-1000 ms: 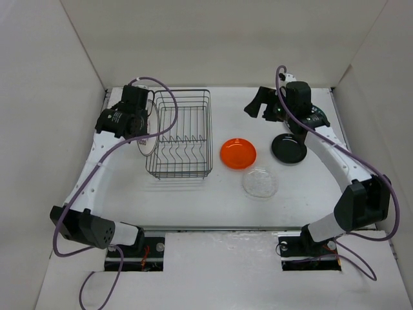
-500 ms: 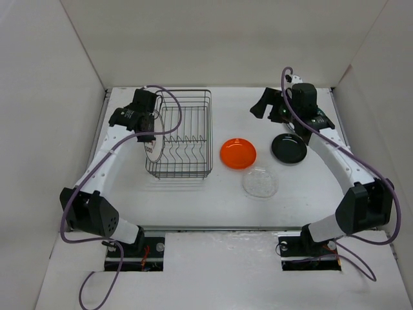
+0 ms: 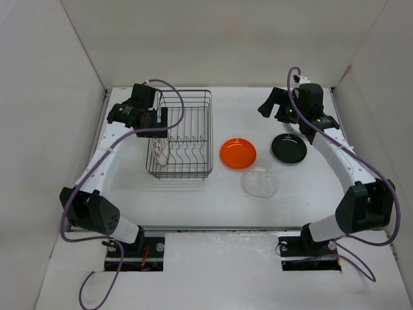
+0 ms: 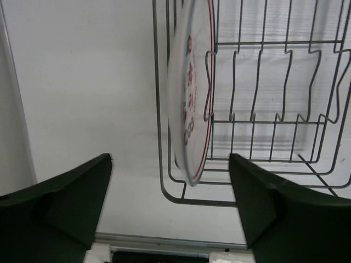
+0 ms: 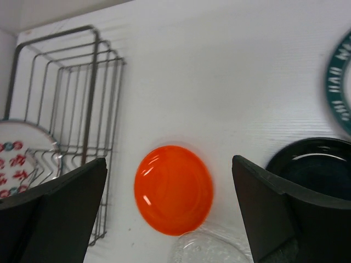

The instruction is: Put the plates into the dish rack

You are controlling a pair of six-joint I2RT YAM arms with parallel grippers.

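**Dish rack, one plate loaded; four plates on the desk (image 3: 193,200).**
Left gripper (image 4: 170,159): jaws spread wide, grasping nothing, at the rack's left end. Dish rack (image 3: 184,92): red-motif plate (image 4: 189,109) stands on edge in the leftmost slot, between the spread fingers and touching neither. Lying flat to the right of the rack: orange plate (image 3: 238,153); clear glass plate (image 3: 260,183) just in front of it; black plate (image 3: 288,149); green-rimmed plate (image 5: 338,82), only partly in view. Right gripper (image 5: 169,160): released, empty.

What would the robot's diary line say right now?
left jaws open | red-motif plate standing in dish rack | right jaws open | orange plate, black plate on table
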